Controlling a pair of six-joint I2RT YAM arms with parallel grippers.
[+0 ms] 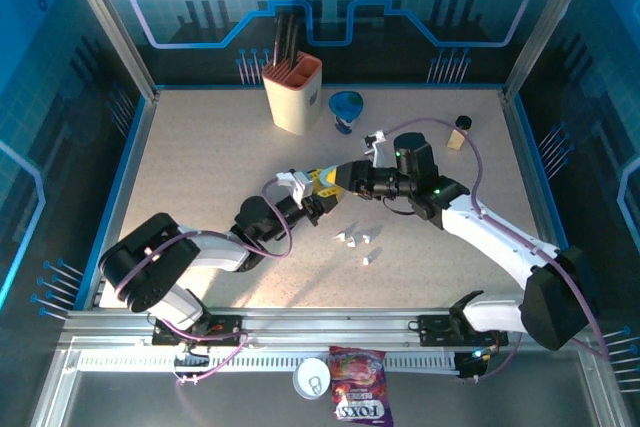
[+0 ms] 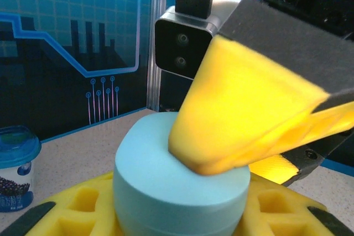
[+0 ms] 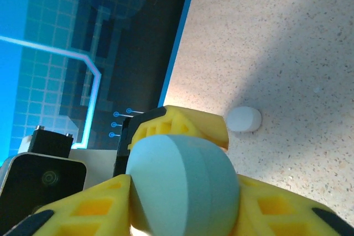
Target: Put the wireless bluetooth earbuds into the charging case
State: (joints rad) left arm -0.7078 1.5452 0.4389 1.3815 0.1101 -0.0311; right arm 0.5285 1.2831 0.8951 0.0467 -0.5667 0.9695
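So the teal charging case (image 2: 166,192) is up off the counter (image 1: 200,167), out in the middle, a good way in front of the cream holder (image 1: 292,95) with the orange rim (toward the arm bases) and a touch to its right. The left gripper (image 1: 320,190) is clamped on it: from the left wrist you can see the case wedged between its two yellow fingers (image 2: 83,203), one on either side.

The right gripper (image 1: 337,180) comes in from the other side and meets it nose to nose. One of its yellow fingers (image 2: 243,109) is pressed onto the case's top face. From the right wrist the case sits between that gripper's fingers, but honestly I can't tell if it's really squeezing or just resting there.

The earbuds (image 1: 352,239) aren't in the case. I count four tiny white bits lying loose on the counter, further from the holder than the grippers are, toward the arm bases.

Other stuff: a blue cup (image 1: 346,107) just right of the holder, a small white rounded thing (image 3: 243,119) lying on the counter in the right wrist view, and a candy bag (image 1: 358,399) well away from the holder, past the arm bases
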